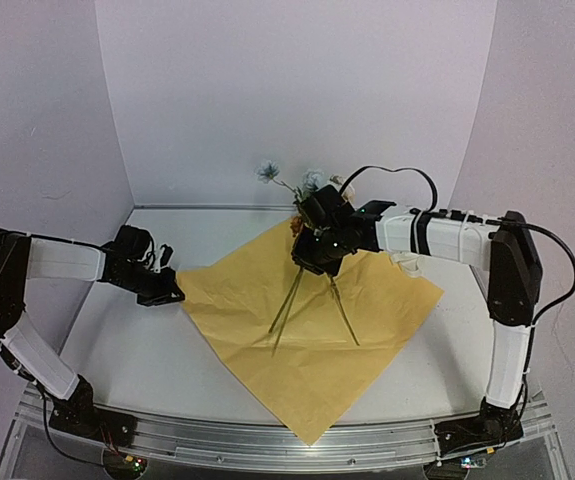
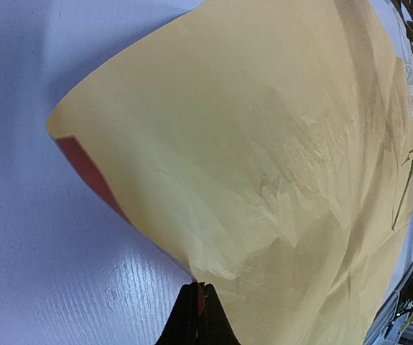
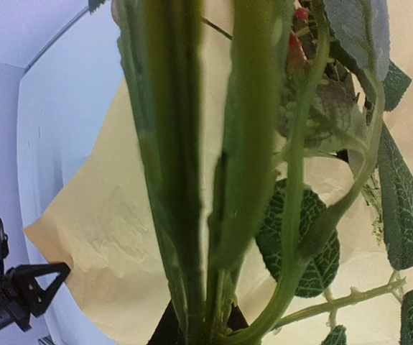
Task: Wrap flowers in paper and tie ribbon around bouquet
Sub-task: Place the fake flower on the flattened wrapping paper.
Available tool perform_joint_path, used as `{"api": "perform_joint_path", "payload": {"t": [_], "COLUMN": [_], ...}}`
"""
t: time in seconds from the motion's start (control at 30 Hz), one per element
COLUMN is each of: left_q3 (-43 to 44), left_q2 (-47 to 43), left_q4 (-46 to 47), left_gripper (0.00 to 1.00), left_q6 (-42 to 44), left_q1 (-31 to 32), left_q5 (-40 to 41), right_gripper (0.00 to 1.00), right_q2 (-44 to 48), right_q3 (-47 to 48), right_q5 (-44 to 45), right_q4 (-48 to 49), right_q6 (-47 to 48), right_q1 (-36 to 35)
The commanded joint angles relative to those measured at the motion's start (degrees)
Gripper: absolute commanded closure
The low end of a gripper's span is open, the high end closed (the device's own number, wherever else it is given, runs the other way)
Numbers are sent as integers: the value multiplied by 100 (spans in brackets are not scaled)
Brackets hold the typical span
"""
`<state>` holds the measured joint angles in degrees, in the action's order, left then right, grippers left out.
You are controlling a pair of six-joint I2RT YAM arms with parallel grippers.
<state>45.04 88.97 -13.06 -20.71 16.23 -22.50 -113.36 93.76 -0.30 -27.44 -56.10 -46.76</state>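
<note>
The paper [image 1: 307,340] lies spread as a yellow diamond on the table, and its orange underside [image 2: 84,162] shows where the left corner lifts. My left gripper [image 1: 172,290] is shut on that corner; the black tips [image 2: 199,291] pinch the sheet's edge. My right gripper [image 1: 317,250] is shut on the flowers' green stems [image 3: 192,215], holding them over the paper's far half. Pale blue blooms [image 1: 267,172] rise behind the gripper, and the stem ends [image 1: 287,315] splay down toward the sheet. A small white curl [image 1: 405,263] beside the right arm may be the ribbon.
White walls enclose the table on three sides. The metal rail [image 1: 267,445] with both arm bases runs along the near edge, and the paper's near corner reaches it. The right arm's black cable [image 1: 397,172] loops above the wrist.
</note>
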Motion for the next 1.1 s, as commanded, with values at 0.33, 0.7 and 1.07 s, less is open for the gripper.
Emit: {"api": "perform_joint_path", "payload": {"t": [0.33, 0.7, 1.07], "left_q3": [248, 312, 358], "left_q2": [213, 226, 253], "left_q4": [-158, -315, -385], "left_gripper": [100, 100, 100], "left_q6": [173, 171, 129], "left_q1": [39, 39, 39], "left_q5": [-7, 98, 189], "right_gripper": [100, 82, 18], "right_q2": [-237, -32, -67], "right_q3": [231, 0, 413], "right_q5": [-1288, -2169, -2159], "right_q4": [170, -1247, -3019], "right_q6": [-214, 1119, 2481], "right_q1": [646, 653, 651]}}
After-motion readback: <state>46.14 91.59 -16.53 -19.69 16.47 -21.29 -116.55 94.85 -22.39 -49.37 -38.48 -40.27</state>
